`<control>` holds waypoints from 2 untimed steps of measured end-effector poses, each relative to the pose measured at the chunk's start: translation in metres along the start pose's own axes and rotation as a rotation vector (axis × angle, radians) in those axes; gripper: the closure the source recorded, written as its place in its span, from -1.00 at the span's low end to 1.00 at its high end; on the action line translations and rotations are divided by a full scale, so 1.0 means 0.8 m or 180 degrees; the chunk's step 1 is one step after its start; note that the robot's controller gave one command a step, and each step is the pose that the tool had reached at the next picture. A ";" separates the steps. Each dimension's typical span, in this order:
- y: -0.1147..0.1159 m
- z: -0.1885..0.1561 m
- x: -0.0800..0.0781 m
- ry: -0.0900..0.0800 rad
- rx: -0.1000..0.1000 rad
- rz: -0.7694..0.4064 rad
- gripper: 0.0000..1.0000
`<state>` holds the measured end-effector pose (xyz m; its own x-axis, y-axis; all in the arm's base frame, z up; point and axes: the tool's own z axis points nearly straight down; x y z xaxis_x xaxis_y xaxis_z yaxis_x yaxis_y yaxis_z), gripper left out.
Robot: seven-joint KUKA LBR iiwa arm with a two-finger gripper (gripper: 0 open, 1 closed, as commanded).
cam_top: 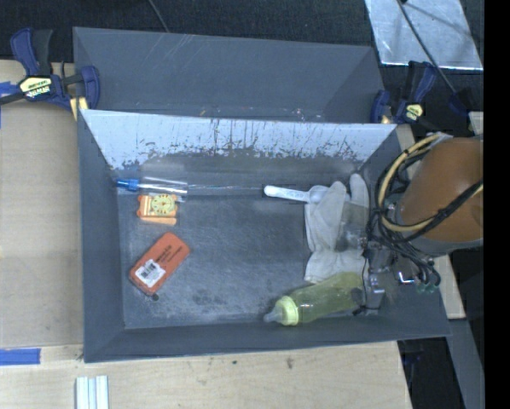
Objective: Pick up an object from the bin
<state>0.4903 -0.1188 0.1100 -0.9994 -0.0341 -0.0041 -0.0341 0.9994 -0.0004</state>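
My gripper (375,273) hangs low at the right side of the bin, beneath the arm's orange cover and cables. It is just above the right end of a yellow-green bottle (316,303) that lies on its side along the front wall, cap pointing left. A crumpled white cloth (327,227) lies right beside the gripper on its left, touching or nearly touching it. A white stick-like item (285,194) pokes out from the cloth's upper left edge.
At the left lie an orange flat tag with a white label (159,262), a small orange and yellow box (158,209) and a clear tube with a blue cap (153,186). The bin's middle floor is bare grey metal.
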 end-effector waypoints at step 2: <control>0.031 0.043 0.006 0.0040 -0.0016 -0.0782 1.00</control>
<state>0.4848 -0.0943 0.0752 -0.9611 -0.2762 0.0081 -0.2761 0.9611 0.0052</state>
